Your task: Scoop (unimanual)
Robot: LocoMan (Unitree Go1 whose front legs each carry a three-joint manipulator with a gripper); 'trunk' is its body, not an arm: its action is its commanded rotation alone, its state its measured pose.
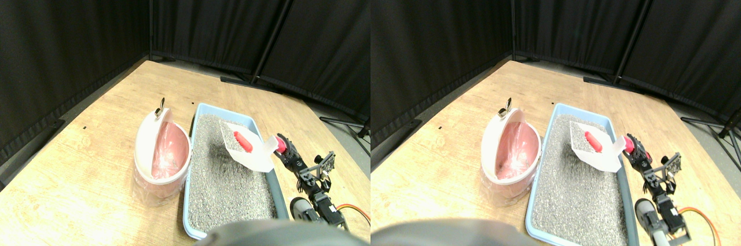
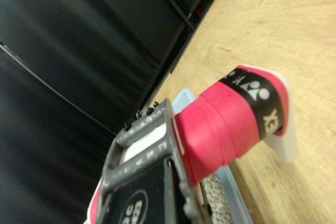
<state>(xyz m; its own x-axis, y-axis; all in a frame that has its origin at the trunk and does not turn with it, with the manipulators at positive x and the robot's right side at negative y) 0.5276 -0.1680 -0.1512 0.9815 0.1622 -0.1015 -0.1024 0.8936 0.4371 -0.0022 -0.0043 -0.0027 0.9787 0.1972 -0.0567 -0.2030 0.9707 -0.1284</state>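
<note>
The claw [image 1: 285, 146] grips the scoop [image 1: 248, 147] by its pink-wrapped handle, the blade raised over the litter tray [image 1: 272, 185] with a red piece [image 1: 243, 140] aboard. Next, judging by the layout: carry it steadily to the bin [image 1: 162, 156] alongside.

My pincer [image 1: 283, 146] reaches in from the right, at the handle end of the scoop [image 1: 246, 147]. The scoop sits over the tray [image 1: 277, 183] of litter [image 1: 226, 188], with a small piece [image 1: 243, 140] lying in it. The bin [image 1: 162, 156] stands on the surface [image 1: 75, 165] just left of the tray.
</note>
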